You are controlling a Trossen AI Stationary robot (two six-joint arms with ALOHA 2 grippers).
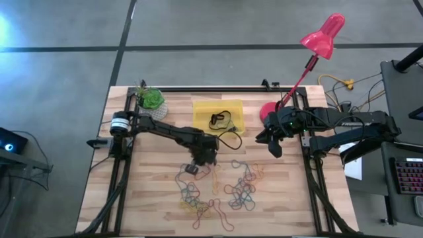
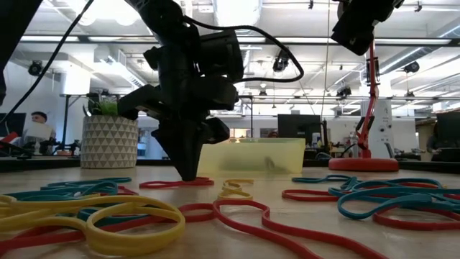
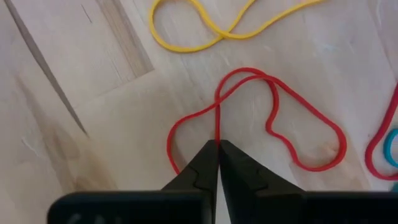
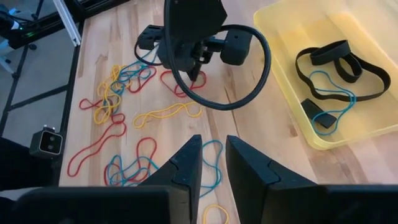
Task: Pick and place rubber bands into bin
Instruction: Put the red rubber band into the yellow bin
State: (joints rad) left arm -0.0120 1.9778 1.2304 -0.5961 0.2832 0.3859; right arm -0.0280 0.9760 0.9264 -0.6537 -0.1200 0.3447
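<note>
Bin (image 1: 236, 123) count: one, translucent yellow, at the far middle of the table (image 1: 152, 198) between the plant pot (image 1: 151, 100) and the red lamp base (image 1: 268, 110). Inside it I count two wide black bands (image 4: 339, 53) and one thin blue band (image 4: 333, 93); a small dark piece beside them I cannot identify.

Rubber bands (image 1: 218, 188) on the wood: a loose scatter of red, yellow, blue and green loops on the near half of the table, many overlapping, so no exact count; more than a dozen.

My left gripper (image 3: 219, 148) is down at the tabletop at the far left edge of the scatter, fingertips pinched fully together on a strand of one red band (image 3: 273, 118), which lies flat in a folded loop on the wood. A yellow band (image 3: 211, 34) lies just to the right of it, apart.

My right gripper (image 4: 213, 152) hangs above the table near the lamp base, right of the bin, fingers a narrow gap apart, nothing between them.
</note>
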